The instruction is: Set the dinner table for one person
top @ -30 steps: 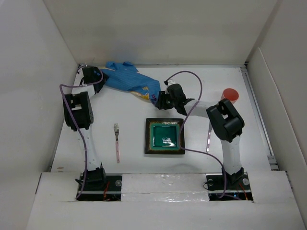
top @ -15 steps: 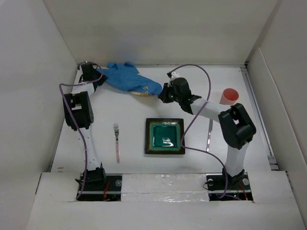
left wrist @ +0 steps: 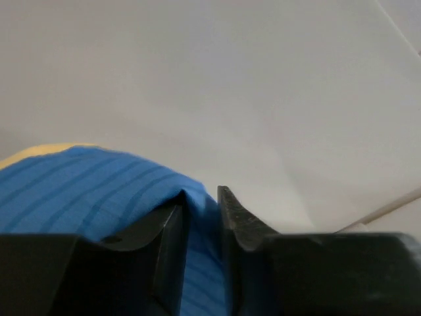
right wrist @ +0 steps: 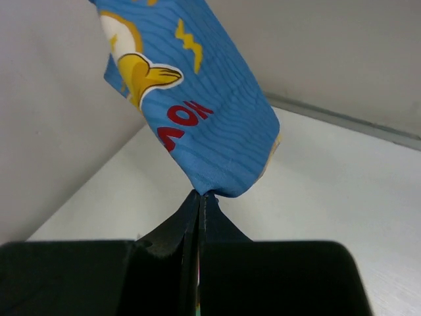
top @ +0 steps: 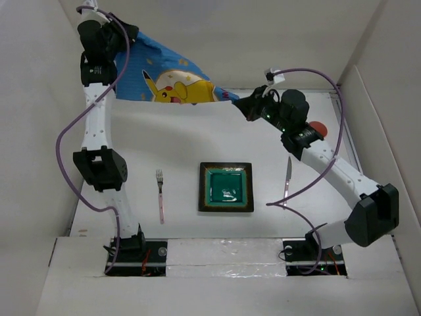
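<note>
A blue cartoon-printed cloth placemat (top: 172,82) hangs stretched in the air above the back of the white dinner table (top: 171,145). My left gripper (top: 126,34) is raised high at the back left, holding the cloth's upper left corner. In the left wrist view, blue fabric (left wrist: 99,191) fills the gap at the left gripper (left wrist: 200,197). My right gripper (top: 242,104) is lower at the back centre, shut on the opposite corner. In the right wrist view the right gripper (right wrist: 199,197) pinches the placemat's tip (right wrist: 191,99).
A green square plate (top: 205,187) with a dark rim sits at the table's centre. A pink-handled fork (top: 160,194) lies to its left and a knife (top: 287,174) to its right. A red cup (top: 318,128) stands at the back right, partly behind my right arm. White walls (top: 39,131) enclose the table.
Both arms lifted the placemat off the back of the table. The left arm rose high, the right moved up and to the right, and the crumpled cloth spread out between them.
</note>
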You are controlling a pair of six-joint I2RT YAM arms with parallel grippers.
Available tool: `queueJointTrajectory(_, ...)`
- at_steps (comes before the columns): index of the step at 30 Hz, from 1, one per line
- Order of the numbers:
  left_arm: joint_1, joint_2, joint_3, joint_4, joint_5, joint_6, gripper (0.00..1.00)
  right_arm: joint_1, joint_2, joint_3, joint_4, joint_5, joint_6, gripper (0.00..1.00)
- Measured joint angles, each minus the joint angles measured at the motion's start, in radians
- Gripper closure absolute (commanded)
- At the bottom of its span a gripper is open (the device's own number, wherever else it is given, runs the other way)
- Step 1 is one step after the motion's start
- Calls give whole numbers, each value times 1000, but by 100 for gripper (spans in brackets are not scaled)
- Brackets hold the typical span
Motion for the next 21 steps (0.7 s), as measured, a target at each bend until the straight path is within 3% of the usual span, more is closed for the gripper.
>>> queueJointTrajectory(1, -8, 23, 43, -19, 13, 17, 54, -15, 5, -13, -2, -7, 1, 100)
queueJointTrajectory(4, -31, 128, 132, -77, 31, 62, 26, -51, 43, -71, -9, -17, 6, 100)
queueJointTrajectory(7, -45, 258, 148, -155, 46, 92, 20, -80, 129, -95, -48, -16, 7, 100)
queueJointTrajectory(10, -60, 376, 100, -246, 45, 121, 21, -100, 212, -121, -77, -3, 9, 100)
queueJointTrajectory(13, -66, 399, -57, -301, 21, 135, 28, -107, 256, -143, -109, 14, 9, 100)
queueJointTrajectory(14, -67, 394, -105, -312, 11, 135, 33, -108, 260, -149, -116, 23, 10, 100)
queueJointTrajectory(15, -67, 385, -151, -306, 2, 135, 45, -108, 261, -152, -120, 26, 11, 100)
queueJointTrajectory(16, -66, 365, -206, -306, -6, 137, 45, -108, 261, -153, -123, 34, 11, 100)
queueJointTrajectory(18, -72, 282, -343, -270, -40, 130, 62, -108, 259, -158, -110, 48, 13, 100)
queueJointTrajectory(21, -78, 61, -592, -231, -99, 116, 67, -108, 245, -207, -74, 56, 23, 100)
